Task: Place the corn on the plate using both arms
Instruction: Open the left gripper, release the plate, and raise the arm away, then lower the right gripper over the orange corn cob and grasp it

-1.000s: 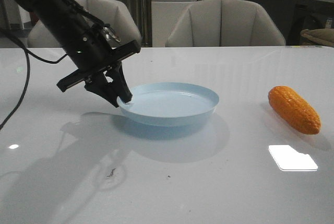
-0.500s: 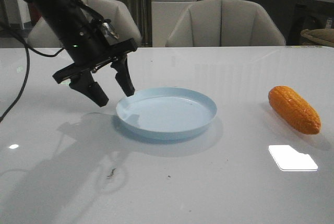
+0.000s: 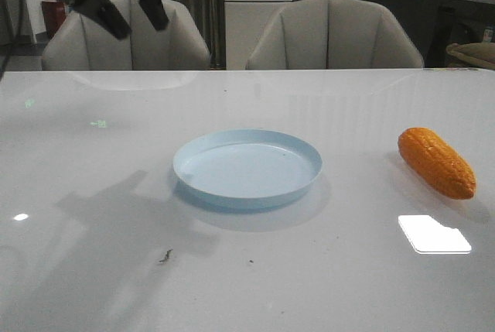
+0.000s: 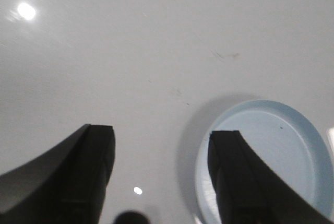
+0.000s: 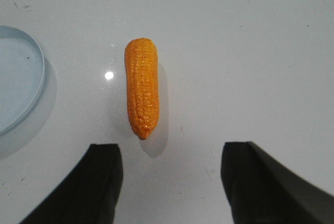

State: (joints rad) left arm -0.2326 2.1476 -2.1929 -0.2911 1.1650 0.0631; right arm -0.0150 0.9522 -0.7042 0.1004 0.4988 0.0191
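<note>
Now the corn (image 3: 435,162) lies on the table at three o'clock from the plate (image 3: 247,168), both grippers hang spread wide, and the bumpy corn could roll away if bumped.

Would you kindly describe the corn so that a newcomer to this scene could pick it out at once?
Start from the glossy white table and find the round pale-blue plate near its middle. To the plate's right, apart from it, lies the orange corn cob on the bare tabletop. Its bright orange colour, bumpy kernel rows and tapered end set it apart from the smooth plate.
</note>
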